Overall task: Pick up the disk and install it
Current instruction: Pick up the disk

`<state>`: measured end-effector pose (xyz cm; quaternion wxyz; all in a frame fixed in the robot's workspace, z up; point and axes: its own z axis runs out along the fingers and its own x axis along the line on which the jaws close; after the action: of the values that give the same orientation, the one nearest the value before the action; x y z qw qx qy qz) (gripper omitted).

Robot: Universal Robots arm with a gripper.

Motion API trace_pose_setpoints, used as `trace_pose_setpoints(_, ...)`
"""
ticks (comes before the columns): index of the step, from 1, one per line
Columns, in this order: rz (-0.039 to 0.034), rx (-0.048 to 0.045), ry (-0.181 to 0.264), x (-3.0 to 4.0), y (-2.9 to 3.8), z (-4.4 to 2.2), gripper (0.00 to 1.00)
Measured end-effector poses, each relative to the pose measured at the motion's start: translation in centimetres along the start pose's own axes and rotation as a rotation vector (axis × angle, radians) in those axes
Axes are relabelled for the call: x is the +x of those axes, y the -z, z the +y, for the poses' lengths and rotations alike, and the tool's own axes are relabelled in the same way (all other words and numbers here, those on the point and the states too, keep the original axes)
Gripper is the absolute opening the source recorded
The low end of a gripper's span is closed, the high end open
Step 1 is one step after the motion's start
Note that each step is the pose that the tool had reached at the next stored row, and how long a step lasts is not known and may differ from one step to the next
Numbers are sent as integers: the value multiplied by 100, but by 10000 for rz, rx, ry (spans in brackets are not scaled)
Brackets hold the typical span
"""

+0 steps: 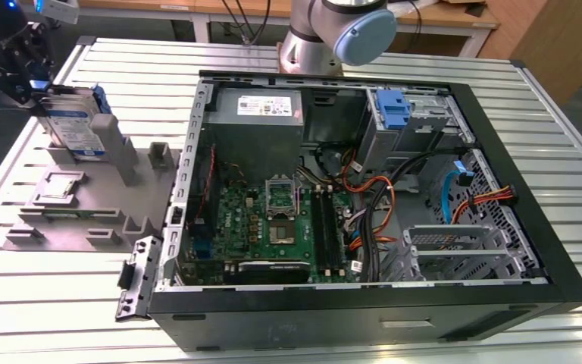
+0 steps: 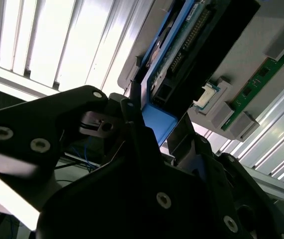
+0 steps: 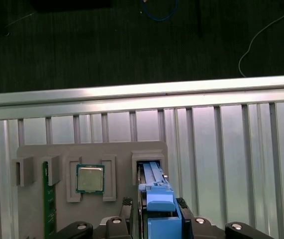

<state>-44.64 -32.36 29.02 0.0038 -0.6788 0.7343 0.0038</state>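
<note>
A Universal Robots arm (image 1: 336,30) reaches across the slatted desk (image 1: 533,91) to set its tool (image 1: 36,82) at the top end of the disk (image 1: 73,125). The disk stands on edge in a grey holder (image 1: 69,205) at the exterior view's left, well apart from the open computer case (image 1: 372,318). The drive's long axis runs upright, so it lies directly below the tool, label face turned toward the exterior camera. In the first wrist view the blue carrier frame (image 3: 159,199) rises out of the holder's slot straight toward the camera. A processor chip (image 3: 90,178) and a green memory stick (image 3: 46,199) sit in neighbouring pockets. The second wrist view shows the drive's connector edge (image 2: 186,45) and a blue tab of the carrier tucked in against the tool's black body. Whether the tool has clamped the carrier or merely straddles it cannot be told, as its own housing covers the contact. The disk's lower end is hidden behind the holder's posts, so it is unclear whether the disk is seated or already raised.
</note>
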Motion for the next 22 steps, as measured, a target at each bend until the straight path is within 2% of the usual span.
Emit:
trace_pose_setpoints(2, -2, -1, 0, 0, 0, 0, 48)
trace_pose_setpoints(3, -3, 0, -1, 0, 0, 0, 41)
trace_pose_setpoints(22, -6, -3, -1, -17, -3, 2, 40)
